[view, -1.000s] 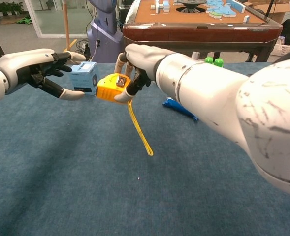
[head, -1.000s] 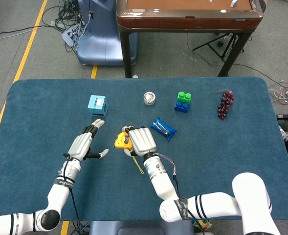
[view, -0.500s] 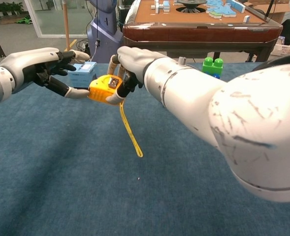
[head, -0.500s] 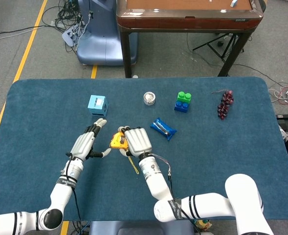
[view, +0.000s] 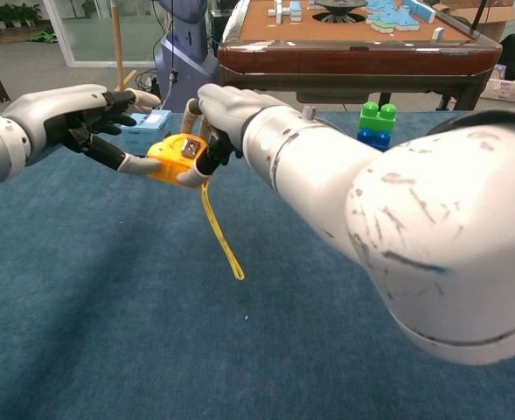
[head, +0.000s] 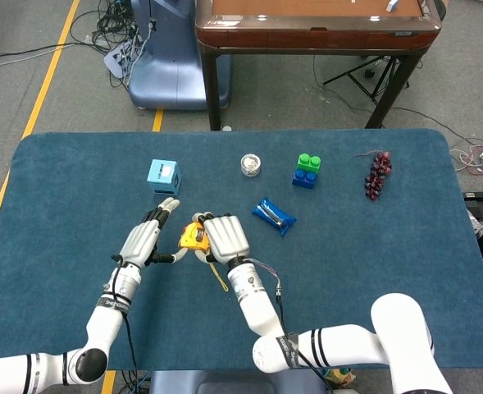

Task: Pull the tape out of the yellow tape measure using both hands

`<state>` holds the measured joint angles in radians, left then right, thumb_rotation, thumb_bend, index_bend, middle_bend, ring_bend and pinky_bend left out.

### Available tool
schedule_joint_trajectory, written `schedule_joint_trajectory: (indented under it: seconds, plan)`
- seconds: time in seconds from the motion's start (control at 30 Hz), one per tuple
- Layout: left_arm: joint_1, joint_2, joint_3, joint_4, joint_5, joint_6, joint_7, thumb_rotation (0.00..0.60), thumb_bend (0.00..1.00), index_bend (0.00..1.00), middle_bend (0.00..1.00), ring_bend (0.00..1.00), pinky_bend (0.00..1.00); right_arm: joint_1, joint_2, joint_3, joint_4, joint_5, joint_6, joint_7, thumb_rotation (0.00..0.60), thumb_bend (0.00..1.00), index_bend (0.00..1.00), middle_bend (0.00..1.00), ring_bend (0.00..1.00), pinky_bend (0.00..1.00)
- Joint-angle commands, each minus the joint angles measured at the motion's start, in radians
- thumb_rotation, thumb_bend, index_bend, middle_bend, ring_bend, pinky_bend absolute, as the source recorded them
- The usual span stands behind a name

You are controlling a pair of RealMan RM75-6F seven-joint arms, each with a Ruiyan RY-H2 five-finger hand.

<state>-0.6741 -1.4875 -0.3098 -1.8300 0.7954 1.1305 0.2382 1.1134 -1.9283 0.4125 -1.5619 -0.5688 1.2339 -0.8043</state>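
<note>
Gripping the measure (head: pixel 195 237) above mid-tabletop (head: pixel 372 238), the right hand (head: pixel 224 238) kept its case steady in the head view, fingers wrapped around it, while the left hand (head: pixel 147 240) faced it with fingers spread and a thumb at the case. A box (head: pixel 163 175) sat behind, a wrapper (head: pixel 273 215) to the right, both apart; bare cloth lay nearer the robot.

From the chest, the right hand (view: pixel 215 114) clamped the measure (view: pixel 171 156); the tape (view: pixel 219 236) dangled free. The left hand's (view: pixel 78 118) fingers (view: pixel 133 164) touched the case without closing, likely to take it.
</note>
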Motion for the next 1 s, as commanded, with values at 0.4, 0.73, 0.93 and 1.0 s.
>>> schedule_joint_trajectory:
  seconds: [0.4, 0.73, 0.93, 1.0]
  plan:
    - [-0.002, 0.013, 0.003, 0.013, -0.026, 0.021, 0.024, 0.6, 0.24, 0.0, 0.0, 0.0, 0.0, -0.013, 0.011, -0.004, -0.014, -0.005, -0.008, 0.006, 0.6, 0.64, 0.54, 0.54, 0.46, 0.36]
    - [-0.004, 0.015, 0.004, 0.02, -0.045, 0.025, 0.032, 0.6, 0.24, 0.0, 0.0, 0.0, 0.0, -0.026, 0.021, -0.003, -0.024, -0.011, -0.013, 0.025, 0.6, 0.64, 0.55, 0.55, 0.47, 0.36]
    - [-0.005, 0.014, 0.006, 0.017, -0.048, 0.029, 0.036, 0.6, 0.24, 0.0, 0.0, 0.0, 0.0, -0.036, 0.031, -0.001, -0.029, -0.018, -0.023, 0.046, 0.6, 0.64, 0.57, 0.56, 0.49, 0.36]
    - [-0.006, 0.013, 0.004, 0.018, -0.052, 0.03, 0.037, 0.6, 0.24, 0.0, 0.0, 0.0, 0.0, -0.039, 0.035, -0.003, -0.034, -0.019, -0.026, 0.049, 0.6, 0.64, 0.58, 0.57, 0.49, 0.36]
